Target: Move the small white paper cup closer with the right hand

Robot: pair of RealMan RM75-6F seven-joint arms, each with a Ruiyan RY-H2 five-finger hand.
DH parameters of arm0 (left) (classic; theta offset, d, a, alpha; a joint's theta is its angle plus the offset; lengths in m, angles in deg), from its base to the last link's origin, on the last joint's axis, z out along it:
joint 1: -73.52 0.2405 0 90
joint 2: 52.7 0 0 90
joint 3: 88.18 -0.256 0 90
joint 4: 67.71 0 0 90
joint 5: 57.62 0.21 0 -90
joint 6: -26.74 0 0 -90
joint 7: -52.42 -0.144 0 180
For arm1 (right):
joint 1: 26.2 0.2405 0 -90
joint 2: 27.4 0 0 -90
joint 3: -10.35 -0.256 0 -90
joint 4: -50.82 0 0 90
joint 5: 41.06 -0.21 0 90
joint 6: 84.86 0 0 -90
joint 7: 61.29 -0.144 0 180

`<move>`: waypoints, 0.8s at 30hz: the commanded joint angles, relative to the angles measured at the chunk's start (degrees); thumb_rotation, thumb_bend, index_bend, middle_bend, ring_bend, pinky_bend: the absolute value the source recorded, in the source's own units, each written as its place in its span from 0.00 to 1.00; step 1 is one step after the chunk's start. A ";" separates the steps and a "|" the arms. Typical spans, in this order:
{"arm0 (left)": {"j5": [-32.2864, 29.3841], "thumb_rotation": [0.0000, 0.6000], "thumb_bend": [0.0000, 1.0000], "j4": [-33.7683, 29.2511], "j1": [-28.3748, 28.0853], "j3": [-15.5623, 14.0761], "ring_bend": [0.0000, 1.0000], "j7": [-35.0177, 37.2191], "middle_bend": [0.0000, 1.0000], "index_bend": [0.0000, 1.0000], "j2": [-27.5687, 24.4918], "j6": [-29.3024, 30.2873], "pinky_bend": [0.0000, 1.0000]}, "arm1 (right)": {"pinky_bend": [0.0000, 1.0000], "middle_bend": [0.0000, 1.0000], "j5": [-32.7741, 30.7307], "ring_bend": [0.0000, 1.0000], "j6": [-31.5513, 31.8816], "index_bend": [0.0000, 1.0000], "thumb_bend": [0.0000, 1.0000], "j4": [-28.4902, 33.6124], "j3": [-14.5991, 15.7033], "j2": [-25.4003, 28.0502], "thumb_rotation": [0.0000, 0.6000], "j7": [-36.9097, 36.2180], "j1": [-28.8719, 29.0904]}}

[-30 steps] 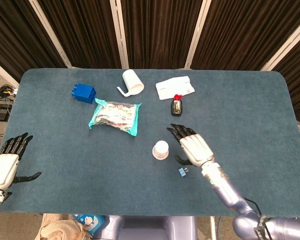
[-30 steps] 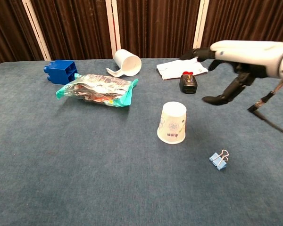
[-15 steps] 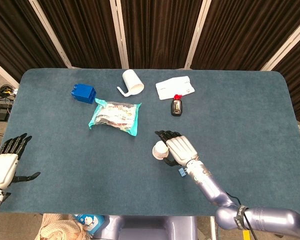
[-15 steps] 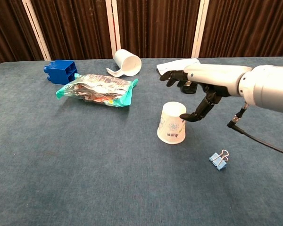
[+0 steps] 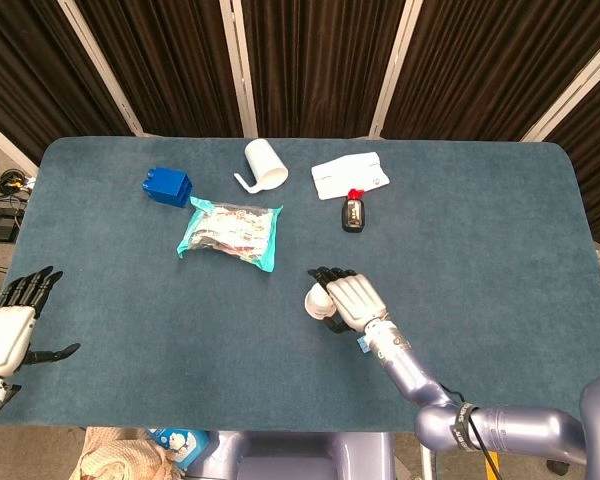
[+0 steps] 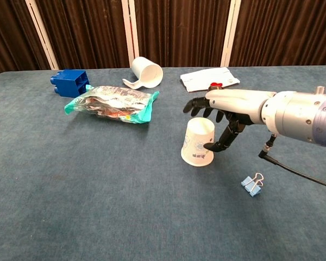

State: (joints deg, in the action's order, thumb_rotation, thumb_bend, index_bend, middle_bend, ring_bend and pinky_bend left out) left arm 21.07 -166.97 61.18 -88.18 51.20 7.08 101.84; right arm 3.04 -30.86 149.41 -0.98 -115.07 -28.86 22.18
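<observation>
The small white paper cup [image 5: 317,298] [image 6: 197,143] stands upside down near the middle of the blue table [image 5: 500,250]. My right hand [image 5: 348,300] [image 6: 228,103] arches over the cup from its right. The thumb tip touches the cup's right side, and the fingers [image 6: 196,106] reach past its top on the far side, apart and not closed on it. My left hand [image 5: 5,335] hangs with fingers spread off the table's front-left corner, holding nothing.
A blue binder clip [image 5: 363,343] [image 6: 252,184] lies just in front of the right hand. Further back are a snack bag [image 5: 230,232], a blue block [image 5: 168,187], a tipped white mug [image 5: 263,165], a white packet [image 5: 350,175] and a black object with a red top [image 5: 353,213].
My right hand has swung left from beside the cup to over it, and the thumb now touches the cup's side. The cup and the left hand stay where they were.
</observation>
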 commanded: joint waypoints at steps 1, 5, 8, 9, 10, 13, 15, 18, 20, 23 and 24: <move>-0.15 1.00 0.04 -0.08 0.01 0.14 0.00 -0.03 0.00 0.00 -0.03 -0.20 0.02 | 0.31 0.22 0.04 0.24 0.44 0.23 0.36 -0.60 0.40 -0.53 1.00 -0.43 0.10; 0.07 1.00 0.04 -0.21 0.10 0.22 0.00 -0.05 0.00 0.00 -0.03 -0.29 0.02 | 0.37 0.31 0.30 0.34 0.83 0.35 0.36 -1.26 0.92 -1.02 1.00 -0.79 0.16; 0.15 1.00 0.04 -0.22 0.12 0.30 0.00 -0.10 0.00 0.00 0.03 -0.33 0.02 | 0.38 0.33 0.70 0.36 1.23 0.39 0.36 -1.31 1.01 -1.20 1.00 -1.19 0.10; 0.17 1.00 0.04 -0.19 0.14 0.35 0.00 -0.11 0.00 0.00 0.05 -0.33 0.02 | 0.38 0.33 0.85 0.37 1.40 0.40 0.36 -1.26 1.04 -1.24 1.00 -1.39 0.06; 0.15 1.00 0.04 -0.17 0.15 0.38 0.00 -0.11 0.00 0.00 0.07 -0.35 0.02 | 0.39 0.33 0.92 0.37 1.49 0.41 0.36 -1.20 1.04 -1.24 1.00 -1.53 0.04; 0.06 1.00 0.04 -0.16 0.22 0.51 0.00 -0.05 0.00 0.00 0.07 -0.48 0.02 | 0.39 0.34 1.41 0.37 2.01 0.42 0.36 -0.85 0.97 -1.00 1.00 -1.94 -0.02; 0.10 1.00 0.04 -0.15 0.25 0.58 0.00 -0.04 0.00 0.00 0.06 -0.48 0.02 | 0.39 0.34 1.75 0.37 2.32 0.42 0.36 -0.41 1.03 -0.51 1.00 -1.89 -0.05; 0.28 1.00 0.04 -0.10 0.32 0.64 0.00 -0.13 0.00 0.00 0.10 -0.41 0.02 | 0.39 0.34 2.37 0.37 2.99 0.42 0.36 0.93 1.08 0.97 1.00 -1.55 -0.15; 0.32 1.00 0.04 -0.08 0.37 0.67 0.00 -0.15 0.00 0.00 0.15 -0.43 0.02 | 0.39 0.34 2.88 0.37 3.70 0.42 0.36 2.63 1.06 2.78 1.00 -1.26 -0.40; 0.39 1.00 0.04 -0.11 0.44 0.73 0.00 -0.20 0.00 0.00 0.16 -0.42 0.02 | 0.39 0.34 3.76 0.37 4.98 0.42 0.36 5.28 1.29 5.83 1.00 -0.83 -1.11; 0.46 1.00 0.04 -0.08 0.46 0.76 0.00 -0.29 0.00 0.00 0.19 -0.36 0.02 | 0.39 0.34 4.07 0.37 5.42 0.42 0.36 6.46 1.62 7.22 1.00 -0.61 -1.51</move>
State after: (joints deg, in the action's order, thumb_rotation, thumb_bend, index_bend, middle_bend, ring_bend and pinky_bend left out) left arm 21.52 -167.06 61.63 -87.43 50.93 7.26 101.47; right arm 6.38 -26.43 154.05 0.27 -109.83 -29.91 21.35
